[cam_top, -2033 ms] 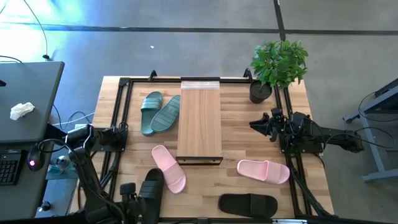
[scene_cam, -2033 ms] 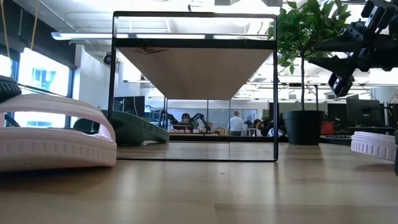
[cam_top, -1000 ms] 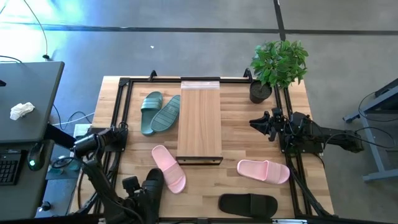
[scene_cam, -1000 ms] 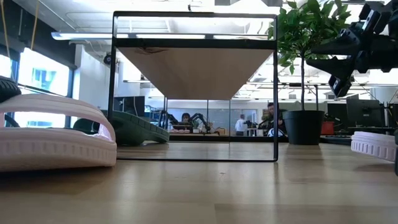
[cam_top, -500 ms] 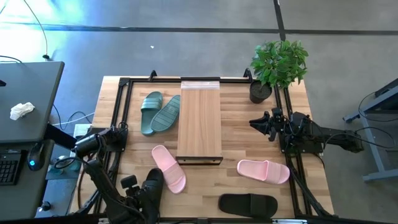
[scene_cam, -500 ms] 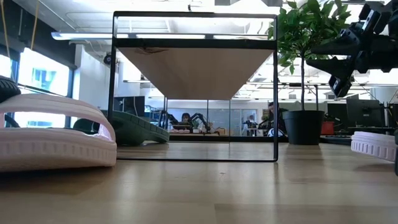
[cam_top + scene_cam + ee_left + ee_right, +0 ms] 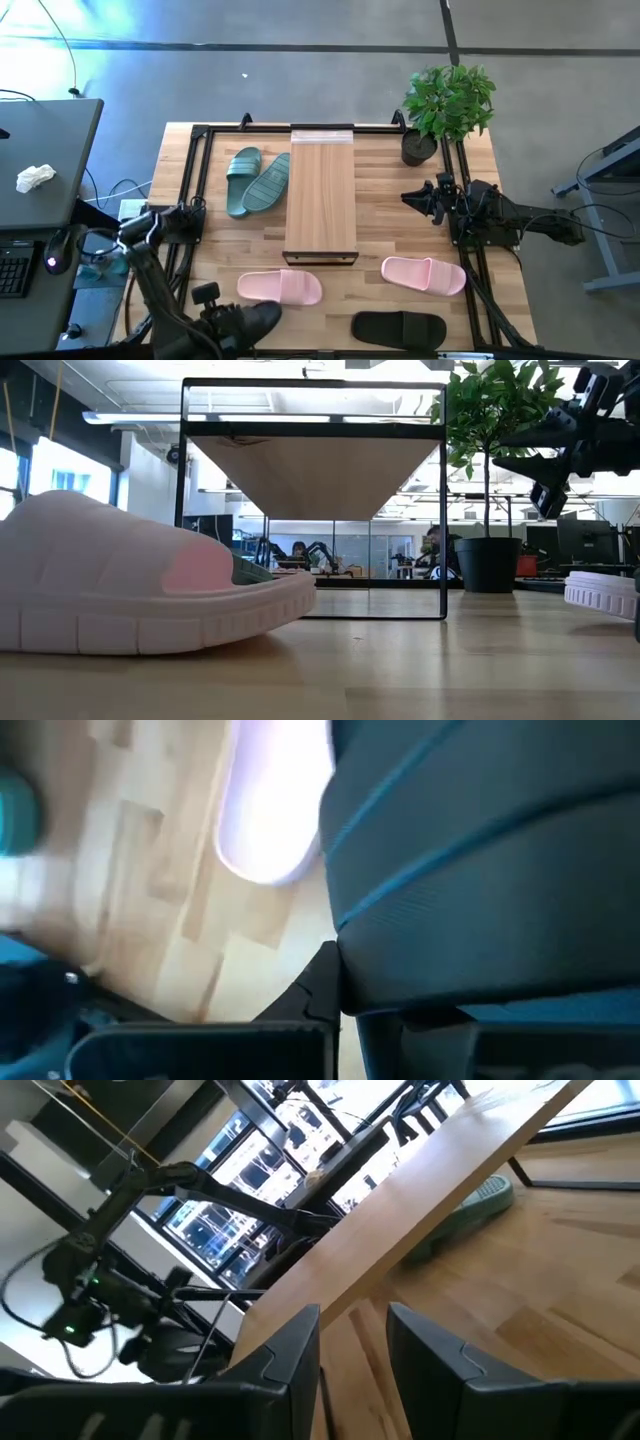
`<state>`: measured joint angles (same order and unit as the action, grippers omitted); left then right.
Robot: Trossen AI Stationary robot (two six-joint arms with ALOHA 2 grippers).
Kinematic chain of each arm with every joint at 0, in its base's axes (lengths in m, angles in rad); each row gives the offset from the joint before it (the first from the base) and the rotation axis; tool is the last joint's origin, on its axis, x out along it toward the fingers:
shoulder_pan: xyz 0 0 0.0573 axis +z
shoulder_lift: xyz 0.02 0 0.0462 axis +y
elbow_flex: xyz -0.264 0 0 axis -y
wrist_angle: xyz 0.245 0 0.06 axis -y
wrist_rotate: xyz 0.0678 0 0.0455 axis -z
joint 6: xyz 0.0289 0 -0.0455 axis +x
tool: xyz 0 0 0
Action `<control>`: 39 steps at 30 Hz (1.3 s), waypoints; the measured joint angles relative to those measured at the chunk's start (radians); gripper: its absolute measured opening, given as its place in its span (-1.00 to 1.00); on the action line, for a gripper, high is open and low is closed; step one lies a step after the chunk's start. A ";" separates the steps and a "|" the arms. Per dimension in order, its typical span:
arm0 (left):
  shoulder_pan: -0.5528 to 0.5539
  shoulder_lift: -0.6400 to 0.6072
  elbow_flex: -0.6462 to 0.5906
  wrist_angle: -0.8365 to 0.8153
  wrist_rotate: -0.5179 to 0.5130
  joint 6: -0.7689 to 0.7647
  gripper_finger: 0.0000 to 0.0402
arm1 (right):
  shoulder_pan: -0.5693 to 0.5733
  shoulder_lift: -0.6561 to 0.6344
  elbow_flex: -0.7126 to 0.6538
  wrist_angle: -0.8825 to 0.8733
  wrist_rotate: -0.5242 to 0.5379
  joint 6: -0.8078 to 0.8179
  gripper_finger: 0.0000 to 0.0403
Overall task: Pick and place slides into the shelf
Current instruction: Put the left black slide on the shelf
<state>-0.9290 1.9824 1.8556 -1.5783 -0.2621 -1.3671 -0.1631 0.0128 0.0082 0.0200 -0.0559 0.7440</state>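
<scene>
My left hand (image 7: 232, 322) was clamped shut on a black slide (image 7: 252, 320), the pink slide (image 7: 280, 287) just beside it, so lifting toward the shelf (image 7: 320, 200) seemed next.

A potted plant (image 7: 447, 108) occupies the table's (image 7: 390, 200) corner.

We see even, bright daylight over the table (image 7: 400, 200), with a blue-white glare on the floor (image 7: 90, 60) at the far left. In the low view, windows (image 7: 70, 485) and overhead lights brighten the scene, and the plant (image 7: 490, 420) reads as clearly green. The left wrist view is motion-blurred, and a pale pink slide (image 7: 275, 800) there is blown out to white.
</scene>
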 joint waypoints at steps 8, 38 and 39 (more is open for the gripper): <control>-0.001 -0.042 0.172 0.014 -0.178 0.109 -0.98 | 0.000 0.005 0.000 0.003 -0.016 0.025 -0.46; 0.860 -0.175 0.499 0.163 -0.528 2.255 -1.00 | 0.000 0.006 0.007 0.141 -0.002 0.093 -0.46; 0.910 -0.171 0.498 0.190 -0.478 2.296 -1.00 | 0.000 0.005 0.008 0.144 0.002 0.093 -0.46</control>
<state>-0.0192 1.8117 2.3539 -1.3879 -0.7398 0.9286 -0.1631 0.0181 0.0160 0.1637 -0.0538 0.8373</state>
